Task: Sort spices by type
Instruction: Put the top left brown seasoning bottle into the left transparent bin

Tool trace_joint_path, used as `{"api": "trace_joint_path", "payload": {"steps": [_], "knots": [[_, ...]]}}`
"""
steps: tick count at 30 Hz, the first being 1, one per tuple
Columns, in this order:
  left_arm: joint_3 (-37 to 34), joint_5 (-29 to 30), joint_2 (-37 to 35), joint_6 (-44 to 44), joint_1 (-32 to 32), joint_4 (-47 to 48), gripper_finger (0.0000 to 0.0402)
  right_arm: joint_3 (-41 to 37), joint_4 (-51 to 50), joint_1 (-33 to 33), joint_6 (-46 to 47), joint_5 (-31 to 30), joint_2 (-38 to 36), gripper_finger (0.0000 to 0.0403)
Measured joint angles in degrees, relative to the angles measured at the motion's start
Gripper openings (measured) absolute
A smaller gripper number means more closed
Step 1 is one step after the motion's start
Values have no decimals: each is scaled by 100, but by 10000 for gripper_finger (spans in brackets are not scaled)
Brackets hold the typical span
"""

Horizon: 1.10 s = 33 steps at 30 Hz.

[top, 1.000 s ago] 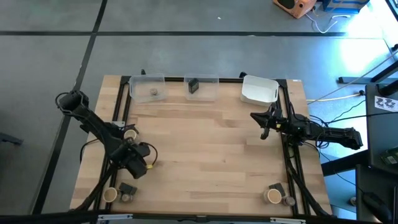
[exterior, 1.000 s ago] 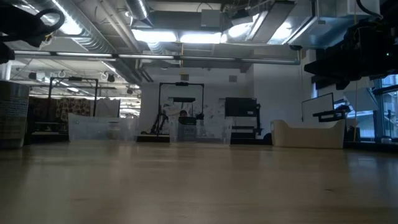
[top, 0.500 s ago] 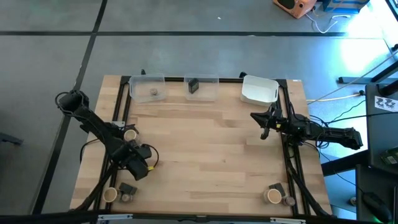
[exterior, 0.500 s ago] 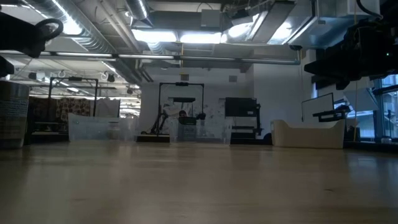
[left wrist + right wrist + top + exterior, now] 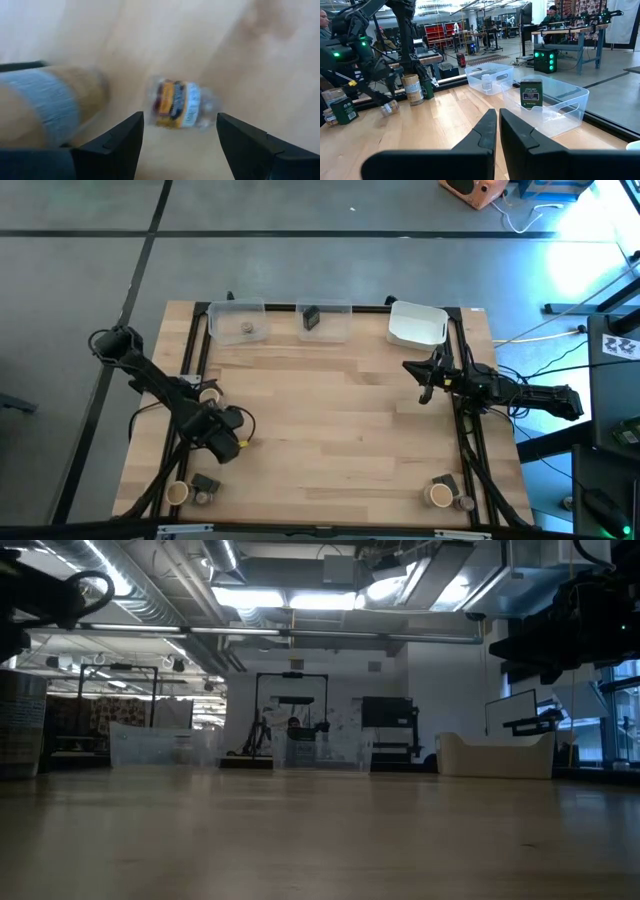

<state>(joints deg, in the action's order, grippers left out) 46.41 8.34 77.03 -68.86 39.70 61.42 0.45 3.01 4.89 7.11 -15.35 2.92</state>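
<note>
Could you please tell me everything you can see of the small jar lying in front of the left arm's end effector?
The small jar lies on its side on the pale wooden table, blurred in the left wrist view. Its body looks clear, wrapped in a label with red, yellow and white bands. It sits ahead of the open left end effector, between the lines of its two dark fingers but not gripped; nothing visibly touches it except the table. A tan cylinder with a grey band lies close beside it, apart. In the right wrist view it shows small, under the left arm.
</note>
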Motion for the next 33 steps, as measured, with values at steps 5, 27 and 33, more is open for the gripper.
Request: {"api": "trace_joint_path", "payload": {"steps": [5,27,33], "knots": [[2,-2,0,-18,-87,35,233,1,0,1,2,0,0,23],[-406,-386,-229,-4982,-223,-397,233,0,-9,0,1,85,0,23],[-706,-382,-229,-5009,-233,-852,233,2,-9,0,4,98,0,23]]}}
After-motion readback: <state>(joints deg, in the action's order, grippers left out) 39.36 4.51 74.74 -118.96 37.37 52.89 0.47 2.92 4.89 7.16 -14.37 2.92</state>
